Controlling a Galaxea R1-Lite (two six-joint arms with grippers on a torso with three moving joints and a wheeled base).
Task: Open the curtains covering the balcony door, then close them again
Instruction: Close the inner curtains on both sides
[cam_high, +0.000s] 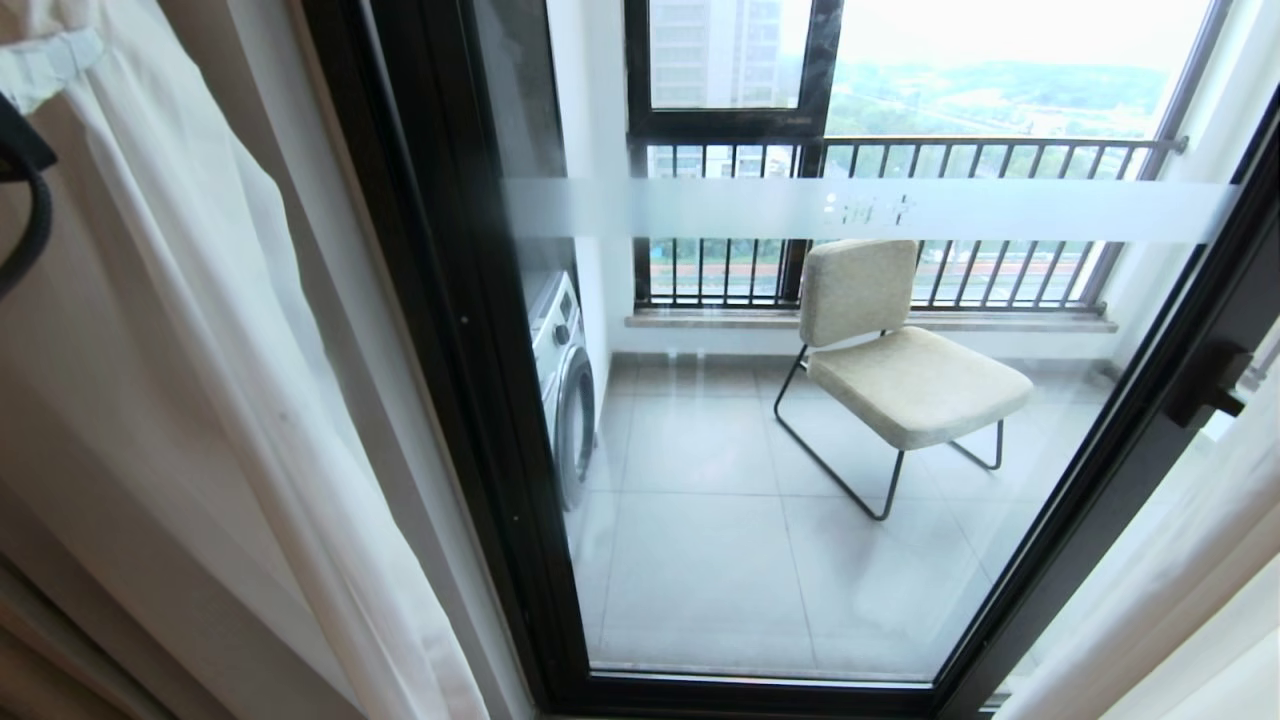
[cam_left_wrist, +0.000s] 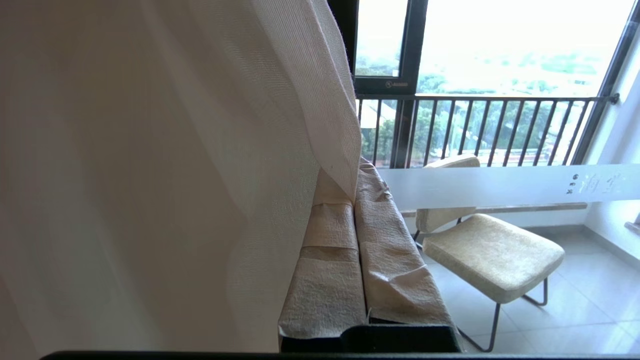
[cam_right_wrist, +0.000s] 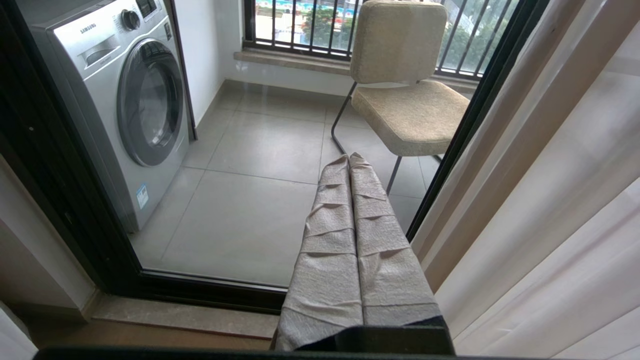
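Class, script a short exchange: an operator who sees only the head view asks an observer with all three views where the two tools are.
Operator: Where is the left tool?
Observer: The left tool is shut, and the sheer curtain drapes over one fingertip. I cannot tell if it is pinched.
Operator: And the right tool?
Observer: The right tool is shut and empty, pointing at the balcony door glass.

Both claws (cam_left_wrist: 357, 210) (cam_right_wrist: 350, 165) have fingers wrapped in creased beige-grey tape; black base behind.
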